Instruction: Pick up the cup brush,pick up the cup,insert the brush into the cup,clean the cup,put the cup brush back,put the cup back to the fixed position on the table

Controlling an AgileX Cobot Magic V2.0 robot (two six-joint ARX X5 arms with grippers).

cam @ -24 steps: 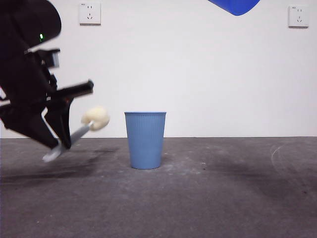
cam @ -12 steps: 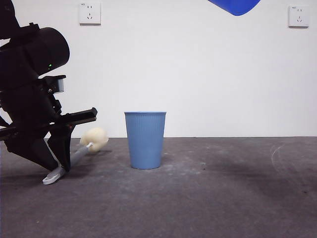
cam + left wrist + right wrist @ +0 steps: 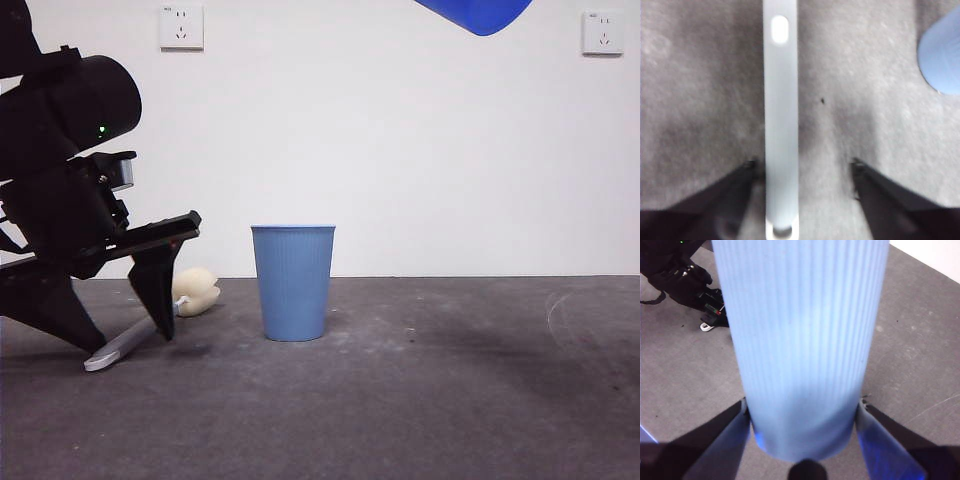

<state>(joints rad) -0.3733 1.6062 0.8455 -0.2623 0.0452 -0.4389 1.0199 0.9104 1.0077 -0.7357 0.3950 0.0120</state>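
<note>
1. Front view: the table (image 3: 420, 400) runs bare across its near edge and its whole right half; open room lies to the right of the standing blue tumbler (image 3: 293, 282).
2. That tumbler stands upright near the middle of the table, well back from the near edge, apart from the brush.
3. The cup brush (image 3: 150, 330) lies on the table toward the left edge, white tip nearest, grey handle rising slightly toward the cream sponge head, which rests on the surface closer to the far edge.
4. The left gripper (image 3: 120, 315) hangs low over the handle, its arm leaning in from the left edge, big and dark. In the left wrist view the jaws of the left gripper (image 3: 802, 167) are spread wide; the handle (image 3: 780, 120) runs between them, close against one jaw, clear of the other.
5. The standing tumbler's base (image 3: 942, 60) shows at the upper right edge of the left wrist view.
6. The right gripper (image 3: 802, 412) clamps the cup (image 3: 800, 340) by its ribbed wall, one jaw on each side; in the front view only the cup's end (image 3: 478, 14) shows at the top edge, high above the table.
</note>
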